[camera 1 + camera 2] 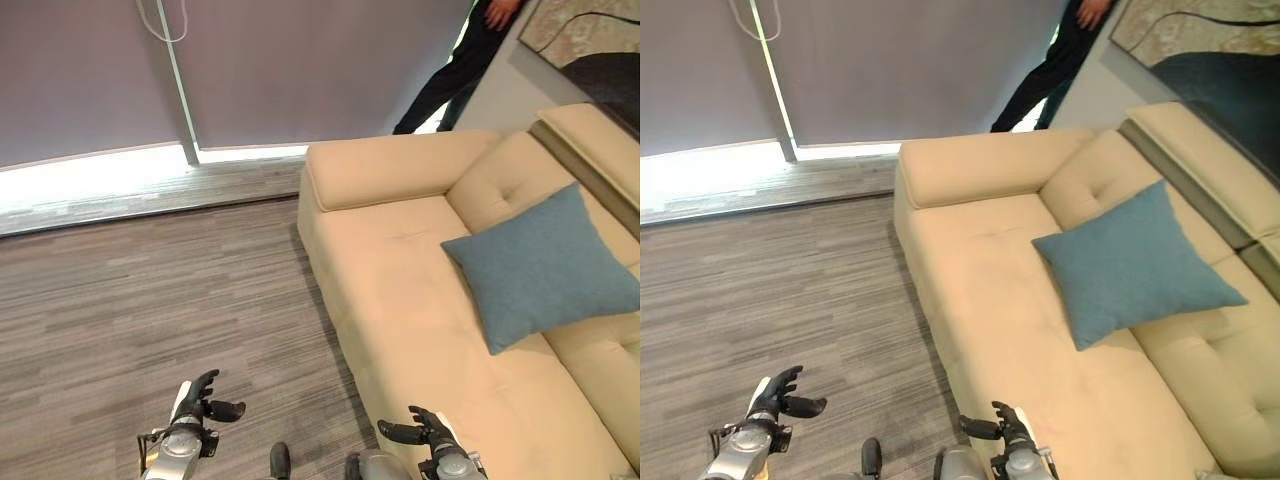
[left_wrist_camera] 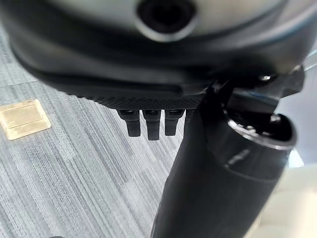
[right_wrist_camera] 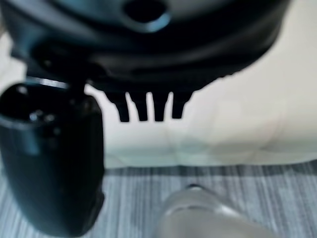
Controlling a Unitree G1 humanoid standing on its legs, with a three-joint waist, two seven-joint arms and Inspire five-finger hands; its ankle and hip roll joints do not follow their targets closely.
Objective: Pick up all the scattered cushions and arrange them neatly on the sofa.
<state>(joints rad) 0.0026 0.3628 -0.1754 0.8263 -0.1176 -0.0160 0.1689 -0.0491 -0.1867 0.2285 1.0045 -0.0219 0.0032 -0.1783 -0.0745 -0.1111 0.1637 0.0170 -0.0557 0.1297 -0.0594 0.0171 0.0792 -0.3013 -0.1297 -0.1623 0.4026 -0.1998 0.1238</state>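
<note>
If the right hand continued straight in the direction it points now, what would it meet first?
Probably the sofa. The right hand is open and holds nothing, and its wrist view shows the sofa's front edge just past the fingers. The blue cushion lies further back, so the seat likely comes first, though depth is unclear.

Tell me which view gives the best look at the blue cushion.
The right eye view: the blue cushion shows whole, propped against the sofa backrest, clear of the frame edge. The left eye view has it whole too, nearer the edge. The right wrist view catches just the sofa's front.

matt woven cloth cushion (image 1: 545, 266); smooth tufted sofa (image 1: 400, 270); streaked, matt floor (image 1: 130, 300).
</note>
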